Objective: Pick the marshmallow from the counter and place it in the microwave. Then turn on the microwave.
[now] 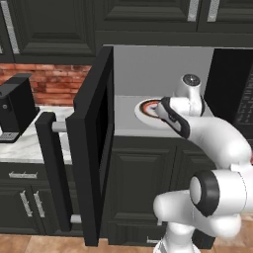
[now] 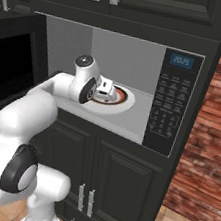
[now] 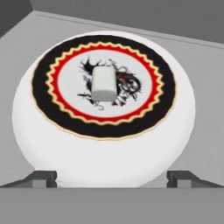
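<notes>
Left base view: I look from behind the arm's left, forward and down, past the open door [image 1: 94, 148] into the microwave [image 1: 163, 74].
Right base view: from behind the arm's right I face the same cavity, with the keypad [image 2: 166, 108] near me.
Hand view: I sit close inside, looking down on the turntable [image 3: 103, 109].
Shared: all three of my views take in the turntable and the grey interior.

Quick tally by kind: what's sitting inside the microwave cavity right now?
Marshmallow: 1
Plate: 1
Turntable: 1
Gripper, open, reaching in: 1
Total: 4
</notes>
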Tool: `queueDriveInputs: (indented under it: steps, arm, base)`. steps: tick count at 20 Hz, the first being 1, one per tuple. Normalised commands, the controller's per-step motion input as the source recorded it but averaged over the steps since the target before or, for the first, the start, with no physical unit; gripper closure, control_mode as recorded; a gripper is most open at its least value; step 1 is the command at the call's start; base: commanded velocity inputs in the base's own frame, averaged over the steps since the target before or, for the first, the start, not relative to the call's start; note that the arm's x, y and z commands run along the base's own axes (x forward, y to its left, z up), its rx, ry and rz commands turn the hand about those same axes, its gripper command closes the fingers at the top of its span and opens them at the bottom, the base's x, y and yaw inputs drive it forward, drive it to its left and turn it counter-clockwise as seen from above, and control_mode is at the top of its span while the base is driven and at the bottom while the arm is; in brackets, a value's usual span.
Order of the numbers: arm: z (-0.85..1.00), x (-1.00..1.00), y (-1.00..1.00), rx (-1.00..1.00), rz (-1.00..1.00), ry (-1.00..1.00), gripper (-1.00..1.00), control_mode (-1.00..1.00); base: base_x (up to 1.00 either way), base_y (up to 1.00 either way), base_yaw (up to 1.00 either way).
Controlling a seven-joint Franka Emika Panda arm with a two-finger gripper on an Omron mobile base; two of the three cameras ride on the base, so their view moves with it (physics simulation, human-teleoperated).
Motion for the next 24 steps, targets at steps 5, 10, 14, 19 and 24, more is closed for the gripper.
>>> queueDriveInputs:
  steps: [5,10,14,19,24]
  arm:
    - [0.00,-0.44,0.00,0.00,-0.02,0.00,-1.00,-1.00]
    - [0.00,-0.56,0.00,0.00,0.00,-0.01,-1.00,-1.00]
    - [0.00,-0.57,0.00,0.00,0.00,-0.04,-1.00,-1.00]
    - [0.00,-0.53,0.00,0.00,0.00,-0.04,1.00,-1.00]
    - [0.04,-0.36,0.00,0.00,0.00,-0.01,1.00,-1.00]
  base:
    - [0.00,0.00,0.00]
    - [0.00,0.00,0.00]
    - [0.00,0.00,0.00]
    - [0.00,0.00,0.00]
    - [0.00,0.00,0.00]
